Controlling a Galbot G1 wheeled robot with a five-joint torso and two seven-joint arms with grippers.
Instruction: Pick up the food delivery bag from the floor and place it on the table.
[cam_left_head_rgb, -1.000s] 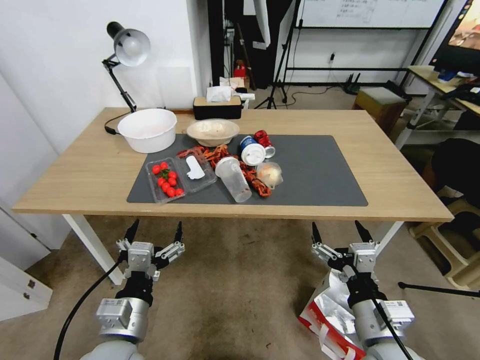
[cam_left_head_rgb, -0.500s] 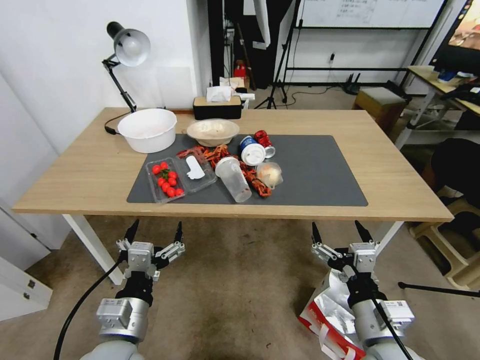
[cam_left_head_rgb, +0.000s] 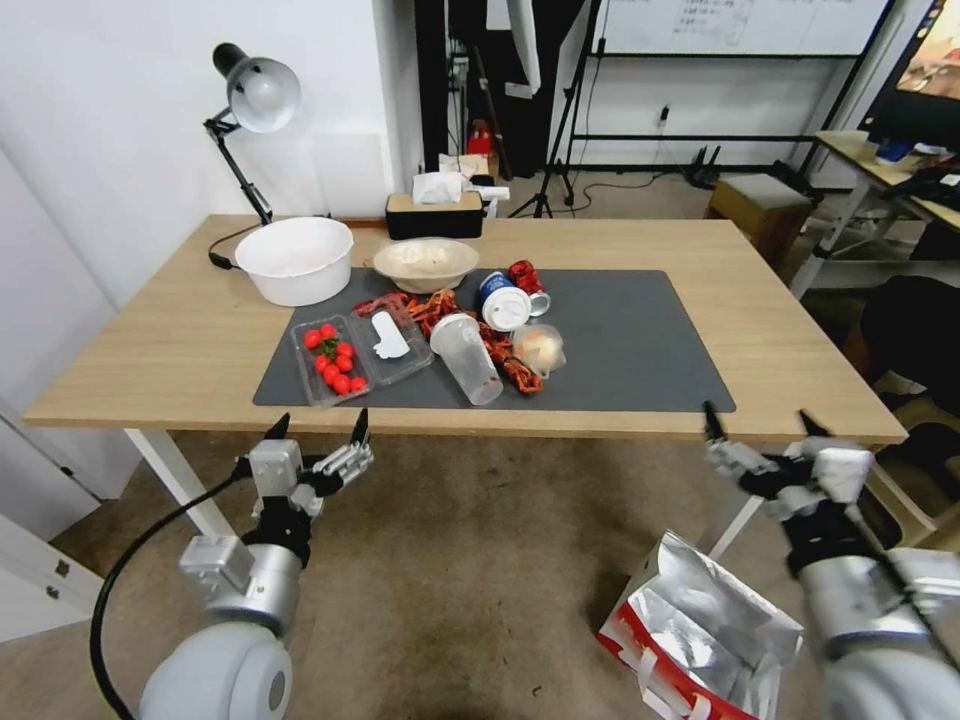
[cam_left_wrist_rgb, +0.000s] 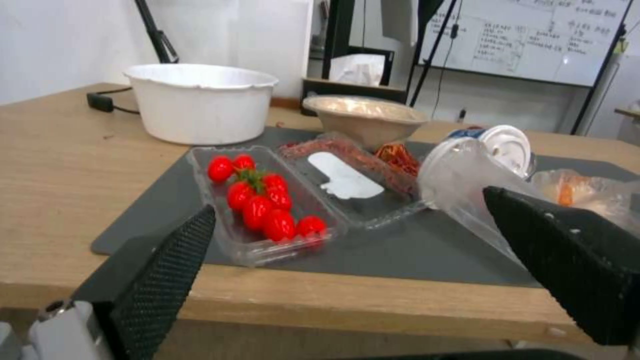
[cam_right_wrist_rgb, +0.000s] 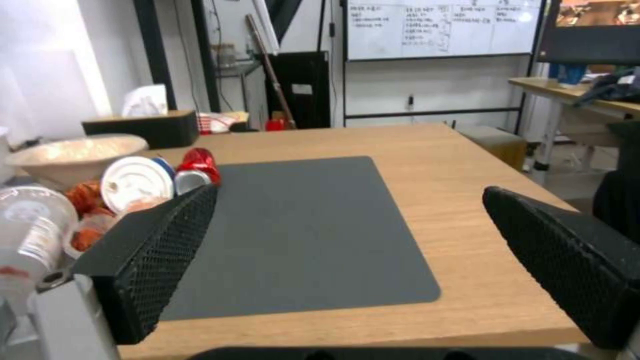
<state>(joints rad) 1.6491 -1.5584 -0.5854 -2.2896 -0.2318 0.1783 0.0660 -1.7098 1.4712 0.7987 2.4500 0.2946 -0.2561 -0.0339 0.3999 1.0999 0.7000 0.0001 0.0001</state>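
Note:
The food delivery bag (cam_left_head_rgb: 700, 630), white with red trim and a crinkled silver foil lining, stands open on the floor (cam_left_head_rgb: 480, 560) at the lower right. My right gripper (cam_left_head_rgb: 765, 428) is open and empty, raised above and beyond the bag, level with the table's front edge. My left gripper (cam_left_head_rgb: 318, 428) is open too, just below the front edge on the left. The table (cam_left_head_rgb: 180, 340) has a light-wood top with a dark grey mat (cam_left_head_rgb: 620, 340). Both wrist views look across the tabletop between open fingertips (cam_left_wrist_rgb: 167, 260) (cam_right_wrist_rgb: 160, 240).
On the mat lie a tray of tomatoes (cam_left_head_rgb: 332, 362), a clear cup (cam_left_head_rgb: 466, 357), a small clear food bag (cam_left_head_rgb: 540, 348), cups and a red can (cam_left_head_rgb: 524, 275). A white tub (cam_left_head_rgb: 294, 258), paper bowl (cam_left_head_rgb: 426, 262), tissue box (cam_left_head_rgb: 436, 212) and lamp (cam_left_head_rgb: 258, 92) stand behind. A white table leg (cam_left_head_rgb: 735, 520) is beside the bag.
Both arms have moved toward the table's front edge. The right gripper has moved up and to the right, off the bag, which now shows in full. Both stay open.

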